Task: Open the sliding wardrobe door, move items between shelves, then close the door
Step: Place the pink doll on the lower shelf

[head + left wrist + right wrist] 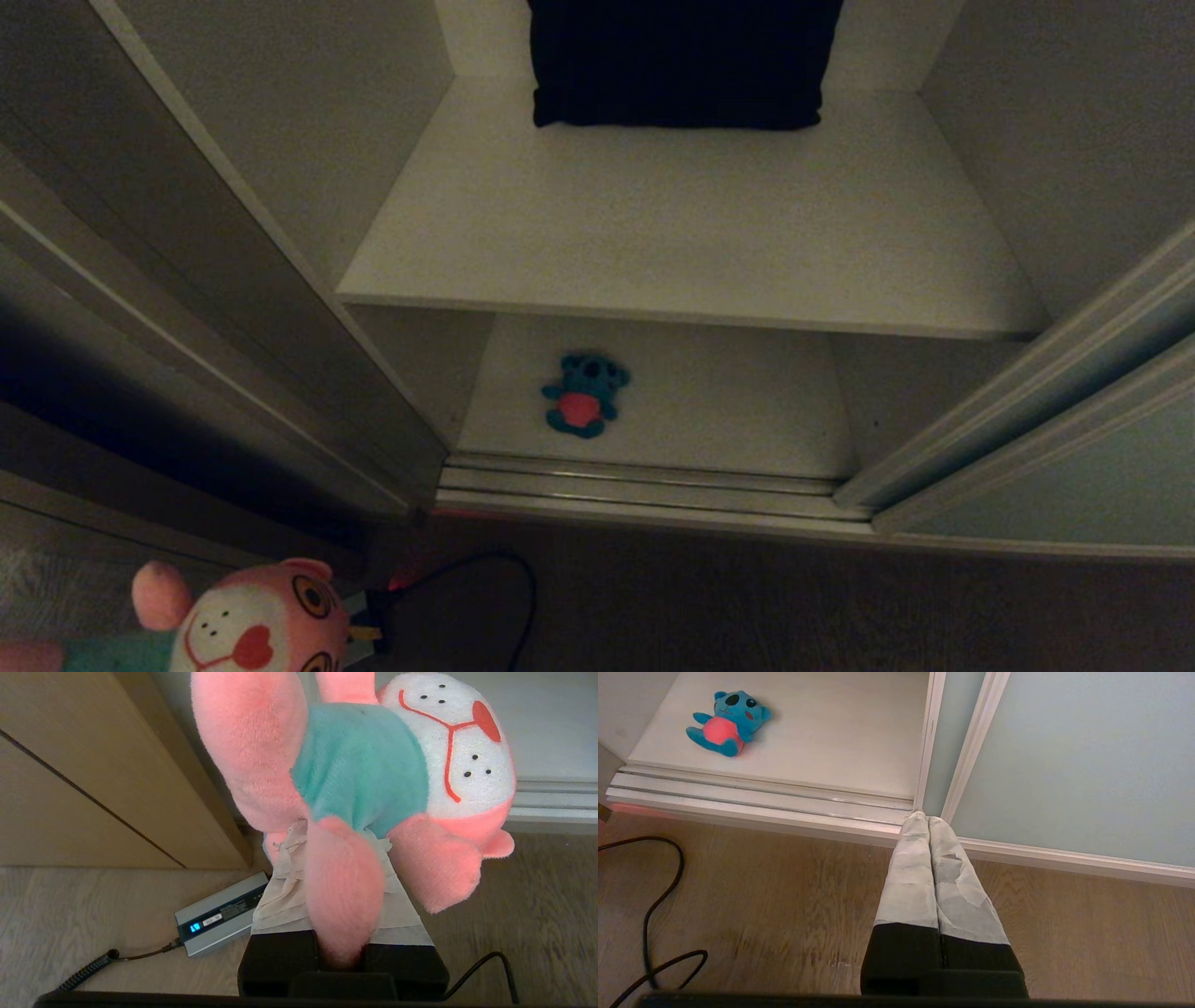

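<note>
Pink plush toy (373,774) clamped by one limb in the left gripper (343,952) – wardrobe open, transfer under way – next, a lift onto the upper shelf (691,243)

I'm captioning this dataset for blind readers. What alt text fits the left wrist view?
The left gripper holds a pink plush toy with a teal outfit and white face by one leg, above a wooden floor. A grey power box with a cable lies on the floor beside a brown wooden panel.
</note>
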You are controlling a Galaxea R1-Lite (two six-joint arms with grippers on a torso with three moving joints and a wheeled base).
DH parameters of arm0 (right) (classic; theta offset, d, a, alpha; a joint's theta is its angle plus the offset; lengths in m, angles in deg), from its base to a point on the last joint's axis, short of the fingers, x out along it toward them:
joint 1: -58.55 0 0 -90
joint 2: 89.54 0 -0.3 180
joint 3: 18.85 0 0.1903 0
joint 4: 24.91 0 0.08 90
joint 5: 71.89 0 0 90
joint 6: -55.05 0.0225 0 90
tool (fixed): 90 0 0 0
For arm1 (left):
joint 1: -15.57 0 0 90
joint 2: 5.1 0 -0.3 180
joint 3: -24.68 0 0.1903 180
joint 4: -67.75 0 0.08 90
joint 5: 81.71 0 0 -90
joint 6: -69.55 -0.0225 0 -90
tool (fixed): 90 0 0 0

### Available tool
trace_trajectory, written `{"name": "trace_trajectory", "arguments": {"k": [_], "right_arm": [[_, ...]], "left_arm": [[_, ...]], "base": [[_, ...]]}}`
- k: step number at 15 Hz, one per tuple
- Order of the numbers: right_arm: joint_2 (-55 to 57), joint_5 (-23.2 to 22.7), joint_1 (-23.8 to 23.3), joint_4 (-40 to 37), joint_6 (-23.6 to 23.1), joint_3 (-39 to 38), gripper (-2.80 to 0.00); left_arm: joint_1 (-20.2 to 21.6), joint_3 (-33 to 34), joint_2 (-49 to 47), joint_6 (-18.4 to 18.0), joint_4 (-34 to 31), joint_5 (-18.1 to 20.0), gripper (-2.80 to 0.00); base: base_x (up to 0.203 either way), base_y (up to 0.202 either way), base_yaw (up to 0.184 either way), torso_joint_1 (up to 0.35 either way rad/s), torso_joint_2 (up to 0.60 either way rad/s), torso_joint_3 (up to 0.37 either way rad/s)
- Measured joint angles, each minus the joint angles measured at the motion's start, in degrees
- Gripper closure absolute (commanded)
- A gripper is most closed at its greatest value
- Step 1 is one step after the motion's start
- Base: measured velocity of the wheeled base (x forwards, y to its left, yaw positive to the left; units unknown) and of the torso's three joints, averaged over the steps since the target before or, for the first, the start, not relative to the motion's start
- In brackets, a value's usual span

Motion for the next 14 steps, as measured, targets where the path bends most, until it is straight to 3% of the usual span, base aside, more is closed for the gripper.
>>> {"name": "trace_trajectory", "arguments": {"k": [7, 12, 14], "right_arm": [[0.00, 0.07, -0.02, 0.00, 0.00, 0.00, 0.00], [0.00, 0.05, -0.02, 0.01, 0.00, 0.00, 0.00], [0.00, 0.02, -0.02, 0.00, 0.00, 0.00, 0.00]], "left_arm": [[0.00, 0.00, -0.01, 0.38, -0.01, -0.29, 0.00], [0.00, 0.00, -0.01, 0.37, 0.00, -0.22, 0.00], [0.00, 0.00, -0.03, 0.66, 0.00, -0.27, 0.00]], "base": [[0.000, 0.000, 0.000, 0.000, 0.00, 0.000], [-0.162, 0.000, -0.002, 0.002, 0.01, 0.002], [0.000, 0.000, 0.000, 0.000, 0.00, 0.000]]}}
